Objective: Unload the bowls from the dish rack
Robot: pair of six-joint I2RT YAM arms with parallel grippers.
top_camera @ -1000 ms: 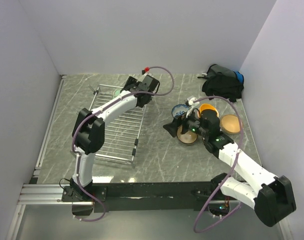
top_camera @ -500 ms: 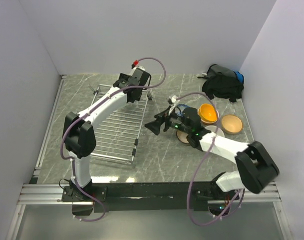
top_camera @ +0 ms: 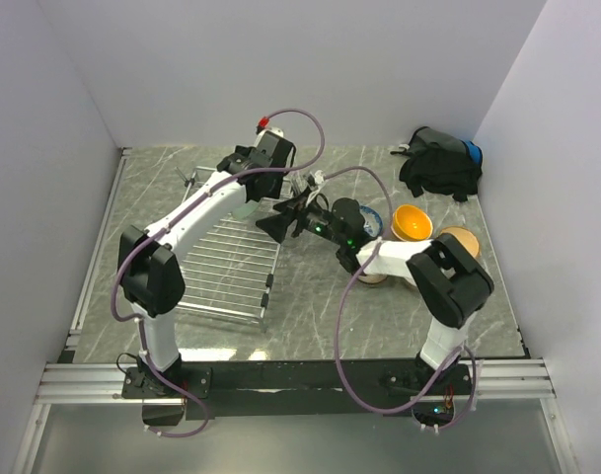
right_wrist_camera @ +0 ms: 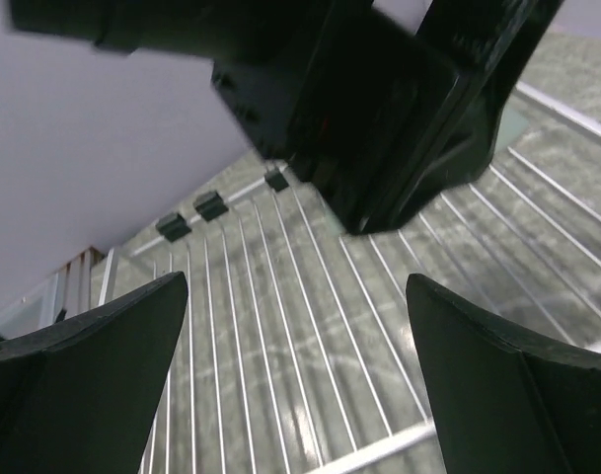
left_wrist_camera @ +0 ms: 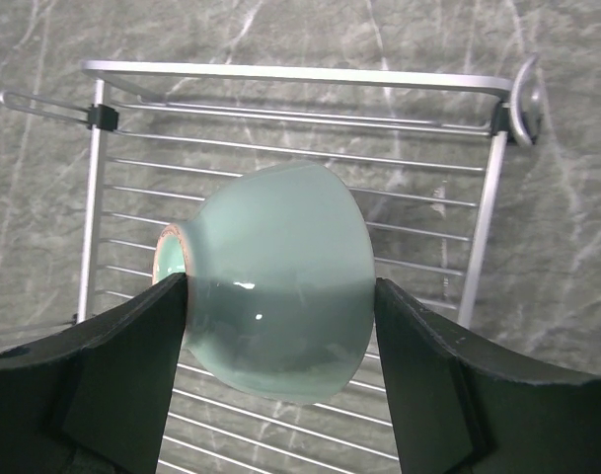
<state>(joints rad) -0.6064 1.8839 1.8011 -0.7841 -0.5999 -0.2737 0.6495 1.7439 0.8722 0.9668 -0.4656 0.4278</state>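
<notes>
My left gripper (left_wrist_camera: pixel 280 306) is shut on a pale green bowl (left_wrist_camera: pixel 280 267), which lies on its side with its foot to the left, over the far end of the dish rack (left_wrist_camera: pixel 290 148). In the top view the left gripper (top_camera: pixel 256 188) sits under its wrist and only an edge of the bowl shows. My right gripper (top_camera: pixel 278 219) is open and empty, reaching over the rack's (top_camera: pixel 231 262) right rim close to the left gripper. In the right wrist view the open gripper (right_wrist_camera: pixel 295 296) shows rack wires (right_wrist_camera: pixel 280 336) between its fingers. The rack holds no other bowl that I can see.
Right of the rack on the table stand a yellow-orange bowl (top_camera: pixel 413 222), a tan bowl (top_camera: pixel 460 243), a white and blue bowl (top_camera: pixel 371 219) and a brown one (top_camera: pixel 372 275) partly under the right arm. A black bag (top_camera: pixel 440 163) lies at the back right.
My right arm has swung left from the bowls on the table to the rack's right rim. My left wrist has shifted a little left at the rack's far end.
</notes>
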